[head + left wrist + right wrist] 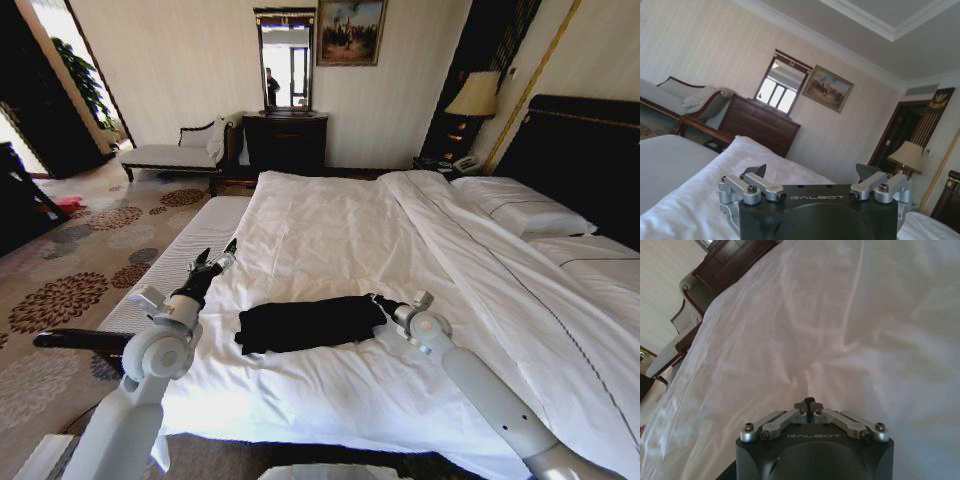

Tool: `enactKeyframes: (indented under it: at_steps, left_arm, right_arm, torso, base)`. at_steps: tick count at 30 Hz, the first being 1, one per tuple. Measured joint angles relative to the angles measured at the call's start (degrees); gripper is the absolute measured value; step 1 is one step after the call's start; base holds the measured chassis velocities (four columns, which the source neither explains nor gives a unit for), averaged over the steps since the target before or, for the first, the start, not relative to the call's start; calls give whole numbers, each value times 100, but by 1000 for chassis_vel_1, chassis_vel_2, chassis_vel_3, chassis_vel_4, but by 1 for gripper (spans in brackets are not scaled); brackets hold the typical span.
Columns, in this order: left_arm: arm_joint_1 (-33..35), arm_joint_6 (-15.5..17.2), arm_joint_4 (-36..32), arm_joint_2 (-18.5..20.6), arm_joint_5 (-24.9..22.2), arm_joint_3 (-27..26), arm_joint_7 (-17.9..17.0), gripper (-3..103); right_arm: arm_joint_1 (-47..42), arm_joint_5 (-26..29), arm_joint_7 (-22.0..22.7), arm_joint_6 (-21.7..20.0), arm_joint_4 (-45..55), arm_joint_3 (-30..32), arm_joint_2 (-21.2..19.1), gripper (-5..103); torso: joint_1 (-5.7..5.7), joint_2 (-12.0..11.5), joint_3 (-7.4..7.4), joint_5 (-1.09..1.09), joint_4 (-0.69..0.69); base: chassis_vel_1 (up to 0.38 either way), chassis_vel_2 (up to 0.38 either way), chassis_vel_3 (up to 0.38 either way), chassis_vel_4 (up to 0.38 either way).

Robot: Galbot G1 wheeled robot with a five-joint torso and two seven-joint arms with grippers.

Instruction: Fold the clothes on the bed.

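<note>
T-shirt: you have the black T-shirt (310,323) already folded into a narrow band, lying near the foot edge of the bed (330,240) on the white duvet (470,290). No lettering visible on it as it lies.
Right gripper: the right gripper (381,302) sits at the shirt's right end, low on the cover. In its wrist view the fingers are pressed together; you can't confirm any fabric between them, only white cover ahead.
Left gripper: the left gripper (215,262) is raised near the bed's left edge, apart from the shirt, fingers spread wide. It's on the move, heading toward the shirt's left end.
Progress: my read, the fold is mostly done; the right end is being tidied or released.
Writing: "GALBOT" is readable on both gripper bodies in the wrist views.
Room: dresser (286,142) and mirror (285,60) against the far wall.
</note>
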Motion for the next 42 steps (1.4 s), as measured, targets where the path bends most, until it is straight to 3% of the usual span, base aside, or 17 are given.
enactKeyframes:
  at_steps: [3,4,6,8,12,13,14,16,21,24,28,30,32,33,38,41,42]
  left_arm:
    - [234,485,106,72,277,201,-164,100]
    - [234,485,106,72,277,201,-164,100]
    - [467,1087,288,198,448,360,-358,100]
    - [543,1257,362,252,477,415,-410,100]
    - [816,1818,713,533,616,654,-493,100]
    - [840,1921,765,574,617,676,-547,100]
    - [840,1921,765,574,617,676,-547,100]
    - [890,2088,855,638,564,700,-642,100]
    - [1050,2129,989,719,642,835,-552,100]
    - [1137,2127,1006,772,775,934,-508,100]
    - [1371,2133,1004,1053,1098,1001,-487,100]
    - [1410,2125,974,1106,1109,988,-484,100]
    - [1440,2087,844,1156,1062,898,-484,100]
    - [1440,2087,844,1156,1062,898,-484,100]
    - [1335,1937,313,1114,650,576,-519,100]
    - [975,1705,-433,932,-26,156,-634,100]
    - [975,1705,-433,932,-26,156,-634,100]
  right_arm:
    - [-57,-182,-74,13,-9,-3,-14,1]
    - [-57,-182,-74,13,-9,-3,-14,1]
    - [-135,-335,-129,33,0,-10,-17,-1]
    - [-157,-380,-148,47,3,-11,-17,4]
    - [-226,-485,-205,113,22,18,-32,26]
    - [-236,-495,-206,122,32,33,-42,26]
    - [-236,-495,-206,122,32,33,-42,26]
    - [-255,-504,-207,138,58,70,-66,37]
    - [-254,-524,-207,203,78,143,-115,59]
    - [-242,-534,-207,252,88,183,-139,64]
    - [-295,-540,-195,280,146,283,-204,85]
    - [-315,-544,-191,280,148,300,-219,85]
    - [-365,-559,-182,269,148,320,-256,95]
    - [-365,-559,-182,269,148,320,-256,95]
    - [-456,-553,-82,144,177,325,-323,100]
    - [-550,-487,15,-16,236,325,-350,100]
    - [-550,-487,15,-16,236,325,-350,100]
  torso:
    - [0,0,0,0,0]
    - [0,0,0,0,0]
    - [0,0,0,0,-2]
    - [0,0,0,-1,-2]
    - [0,0,0,-1,-1]
    - [0,0,0,-1,-1]
    - [0,0,0,-1,-1]
    - [0,0,0,0,-1]
    - [0,0,0,0,-1]
    - [0,0,0,-1,-1]
    - [0,0,0,0,-1]
    - [0,0,0,0,-1]
    - [-1,0,0,-1,1]
    - [-1,0,0,-1,1]
    - [0,0,0,0,0]
    - [0,0,0,1,-1]
    - [0,0,0,1,-1]
  base:
    - [0,0,0,0]
    - [0,0,0,0]
    - [0,0,0,0]
    - [0,0,0,0]
    - [0,0,0,0]
    - [0,0,0,0]
    - [0,0,0,0]
    - [0,0,0,0]
    - [0,0,0,0]
    - [0,0,0,0]
    - [0,0,0,0]
    - [0,0,0,0]
    - [0,0,0,0]
    - [0,0,0,0]
    - [0,0,0,0]
    - [0,0,0,0]
    - [0,0,0,0]
